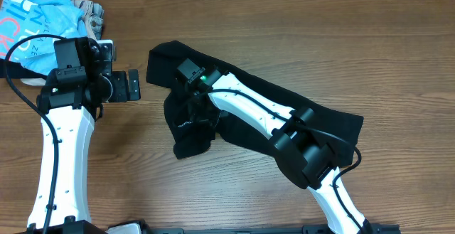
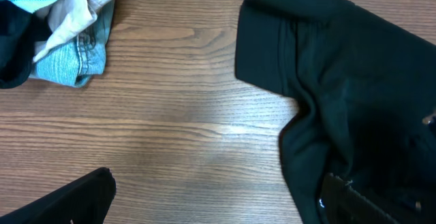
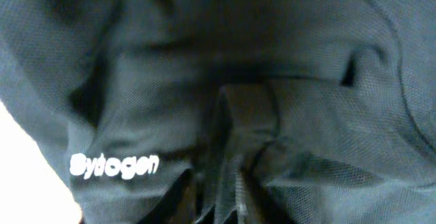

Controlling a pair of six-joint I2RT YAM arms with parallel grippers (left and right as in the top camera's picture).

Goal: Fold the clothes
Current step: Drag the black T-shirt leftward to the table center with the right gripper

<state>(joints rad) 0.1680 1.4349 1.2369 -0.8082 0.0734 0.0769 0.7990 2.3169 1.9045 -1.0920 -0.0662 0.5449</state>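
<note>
- One black T-shirt (image 1: pixel 167 67) is seen crumpled on the wooden table (image 1: pixel 298 20), stretched in a slanting band from its far-left corner to its near-right end. Its middle is covered by the right arm in the overhead view.
- Its far-left corner is shown in the left wrist view as a squared, hemmed edge lying flat on the wood. Below that corner the outline is drawn inward, then bulges into a rumpled lobe.
- The right gripper (image 1: pixel 193 104) is placed on the T-shirt's left part, just above that lobe. In the right wrist view its jaws are drawn narrow, and a raised ridge of the black fabric is pinched between them.
- White lettering (image 3: pixel 114 165) is seen on the fabric just left of the pinched ridge.
- The left gripper (image 1: pixel 132 84) is held off the T-shirt, just left of its far-left corner, with a strip of bare wood between them. Its jaws are spread wide and nothing is held.
- A light blue printed shirt (image 1: pixel 39 20) and beige cloth (image 1: pixel 94 17) are heaped well to the left of the T-shirt. A denim piece (image 2: pixel 78 57) is seen at the heap's edge, apart from the T-shirt.
- Bare wood is left open beyond the T-shirt's far edge, to its right, and in front of the lobe.
</note>
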